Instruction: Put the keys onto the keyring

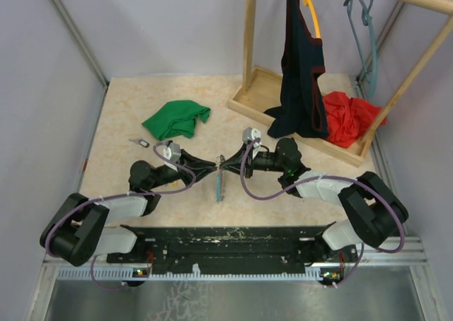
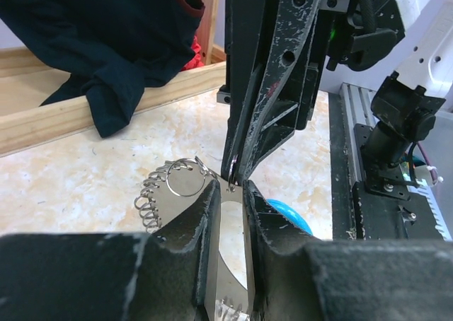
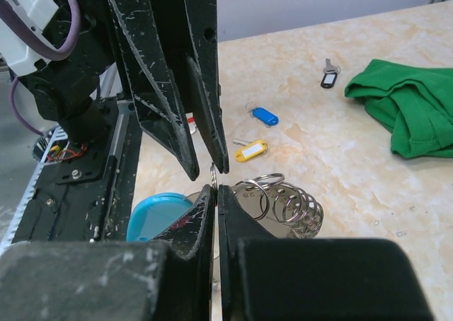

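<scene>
Soft, even light comes down from overhead, so the bench [image 1: 127,116] is bright and the shadows on it are faint. Seen from the wrists, the nearest jaws are dark, blurred masses along the bottom edge. Small glints catch on the keyring [image 3: 283,201]. The overhead view is soft in fine detail.

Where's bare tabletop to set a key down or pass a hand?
Free: back-left corner behind the green cloth; the gap between it and the rack base; the strip between keyring and rail. Crowded: centre, where left gripper and right gripper meet; a key by the cloth's near-left corner.
</scene>
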Controlling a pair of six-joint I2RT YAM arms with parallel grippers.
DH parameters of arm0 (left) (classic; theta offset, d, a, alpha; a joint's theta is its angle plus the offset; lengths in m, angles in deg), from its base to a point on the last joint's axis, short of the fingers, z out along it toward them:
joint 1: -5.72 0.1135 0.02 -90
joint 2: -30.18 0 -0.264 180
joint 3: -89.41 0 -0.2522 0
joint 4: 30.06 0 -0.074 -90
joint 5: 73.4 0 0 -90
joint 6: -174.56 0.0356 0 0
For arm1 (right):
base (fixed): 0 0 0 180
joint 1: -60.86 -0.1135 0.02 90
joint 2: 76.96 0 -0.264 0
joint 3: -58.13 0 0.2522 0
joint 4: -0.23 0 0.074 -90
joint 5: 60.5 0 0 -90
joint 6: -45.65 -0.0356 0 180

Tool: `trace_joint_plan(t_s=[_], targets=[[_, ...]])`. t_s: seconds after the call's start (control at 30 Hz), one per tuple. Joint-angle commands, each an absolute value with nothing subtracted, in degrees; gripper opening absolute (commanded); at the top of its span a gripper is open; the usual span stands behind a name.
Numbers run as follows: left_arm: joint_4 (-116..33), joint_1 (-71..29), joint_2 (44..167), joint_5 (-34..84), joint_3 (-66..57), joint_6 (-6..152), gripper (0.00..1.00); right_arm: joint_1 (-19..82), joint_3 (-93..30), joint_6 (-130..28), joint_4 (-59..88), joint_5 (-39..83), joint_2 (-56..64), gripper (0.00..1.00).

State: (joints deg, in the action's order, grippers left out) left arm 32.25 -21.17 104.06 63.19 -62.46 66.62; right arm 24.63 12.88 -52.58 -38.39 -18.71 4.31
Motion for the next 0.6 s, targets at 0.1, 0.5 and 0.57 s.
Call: trace_joint_plan(t_s=[0.1, 0.5, 0.57], targets=[[28.09, -21.11, 103.04, 61.56, -62.03, 68.21, 0.24, 24.83, 12.45, -53.61, -44.92, -19.98, 4.16, 0.00], [35.72, -21.08, 106.65, 67.62, -60.76, 64.23, 0.20, 24.83, 11.88, -54.17, -45.16, -21.92, 5.16, 0.00], [36.35, -21.10, 106.64, 67.63, -60.72, 64.02, 0.20, 24.83, 11.74, -54.19, -45.09, -22.27, 5.36, 0.00]])
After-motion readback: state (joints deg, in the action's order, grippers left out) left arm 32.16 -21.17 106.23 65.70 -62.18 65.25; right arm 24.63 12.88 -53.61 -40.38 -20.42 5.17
